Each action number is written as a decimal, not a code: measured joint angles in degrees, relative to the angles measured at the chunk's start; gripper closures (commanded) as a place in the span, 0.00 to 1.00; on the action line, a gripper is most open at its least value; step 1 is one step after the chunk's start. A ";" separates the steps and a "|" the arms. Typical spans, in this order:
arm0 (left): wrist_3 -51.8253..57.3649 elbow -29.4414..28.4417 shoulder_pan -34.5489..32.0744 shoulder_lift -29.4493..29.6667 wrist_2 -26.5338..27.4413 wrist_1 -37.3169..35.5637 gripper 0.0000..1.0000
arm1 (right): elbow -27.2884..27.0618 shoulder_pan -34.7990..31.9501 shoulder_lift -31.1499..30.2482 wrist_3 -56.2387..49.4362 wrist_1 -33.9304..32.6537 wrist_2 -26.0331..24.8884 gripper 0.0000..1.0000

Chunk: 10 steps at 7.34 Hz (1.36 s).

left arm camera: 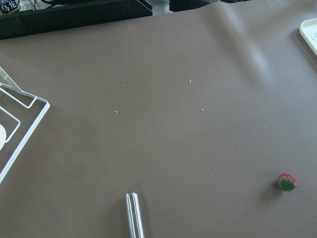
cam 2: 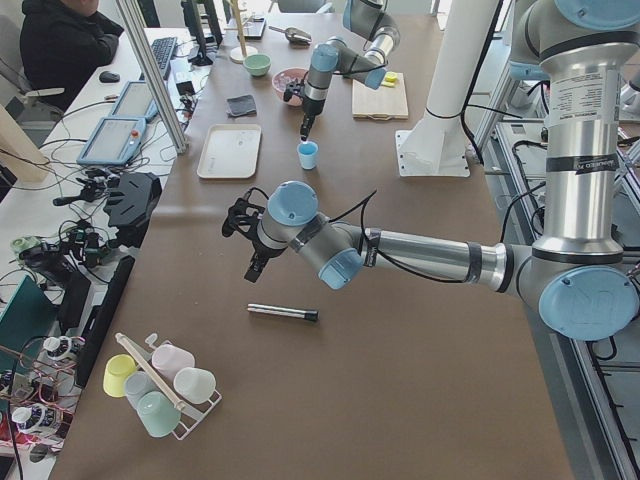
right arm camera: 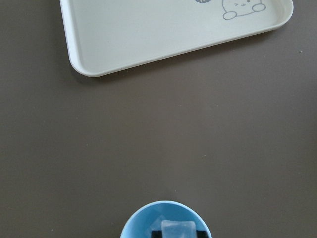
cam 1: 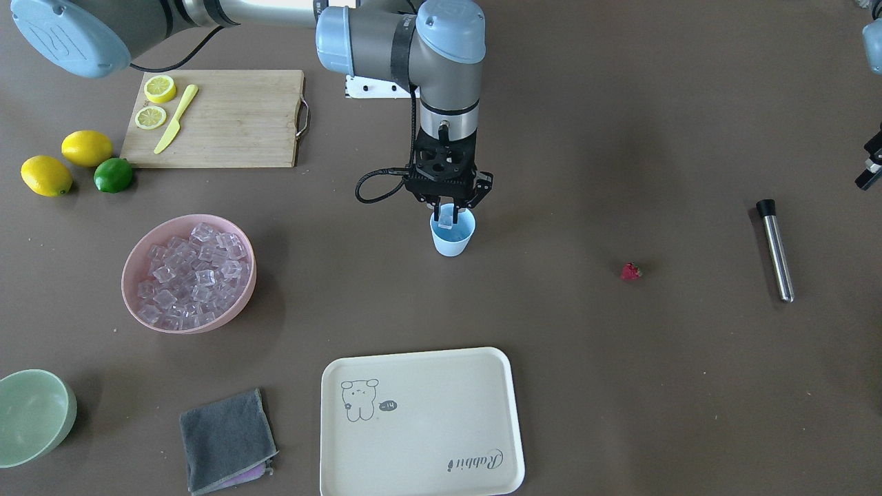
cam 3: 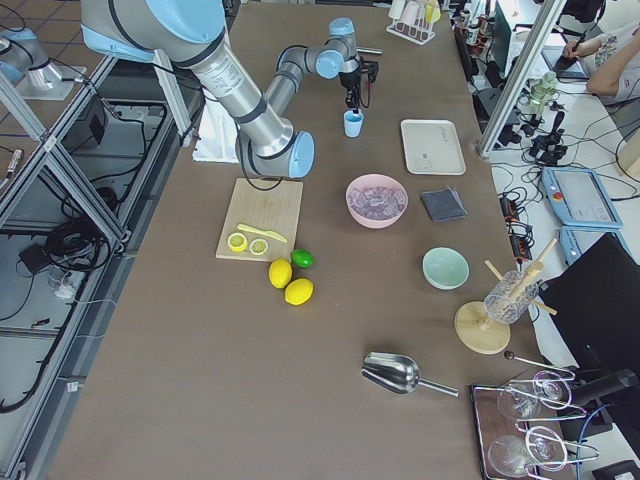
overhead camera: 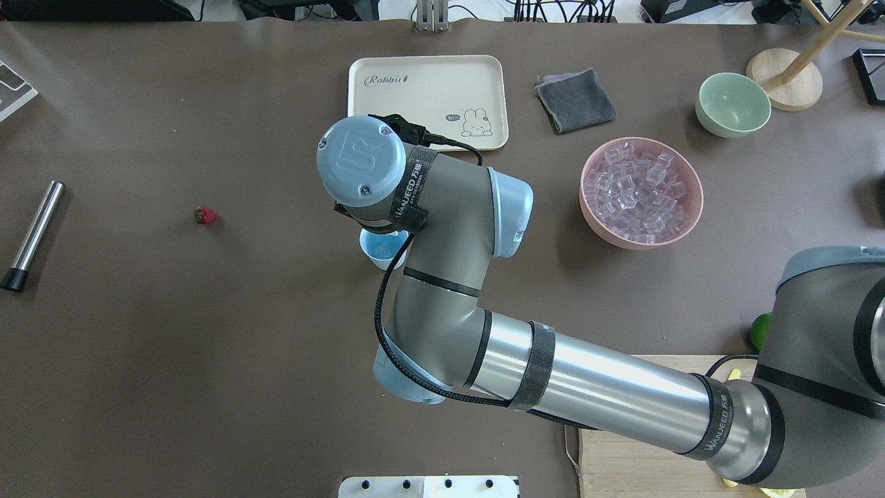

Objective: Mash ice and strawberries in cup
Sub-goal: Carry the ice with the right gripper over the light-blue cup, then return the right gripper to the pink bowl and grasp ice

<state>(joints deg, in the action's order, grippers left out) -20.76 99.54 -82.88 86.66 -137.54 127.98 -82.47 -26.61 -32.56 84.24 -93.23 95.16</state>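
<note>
While "Rabbit" marks the tray, the right hand grips ice.

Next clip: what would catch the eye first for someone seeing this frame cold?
The right gripper hangs at the mouth of the blue cup mid-table, with one ice cube between its fingers. Off to one side sits a pink bowl heaped with ice. The lone strawberry lies on bare table on the cup's other side.

Cup stands between bowl and strawberry — tray lies beyond it.
</note>
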 measured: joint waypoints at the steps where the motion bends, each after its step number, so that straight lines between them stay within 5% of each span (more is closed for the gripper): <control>1: 0.01 -0.11 0.00 -0.01 0.00 0.06 0.02 | 0.00 0.15 -0.07 -0.04 0.00 -0.23 0.02; 4: 0.11 -0.24 0.00 -0.11 0.00 0.23 0.02 | -6.03 -5.47 -3.68 -6.83 -2.03 5.97 0.02; 7: -0.06 -0.14 0.39 -0.24 -0.19 0.79 0.02 | -22.81 -14.46 -22.55 -26.61 -2.67 14.76 0.01; 10: 0.04 -1.40 1.86 -0.06 0.03 1.85 0.02 | -24.71 -17.50 -35.05 -33.36 9.62 16.84 0.01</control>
<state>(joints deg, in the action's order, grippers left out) -20.72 98.14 -81.02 86.60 -137.52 129.83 -107.18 -44.11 -67.62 50.88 -83.60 112.00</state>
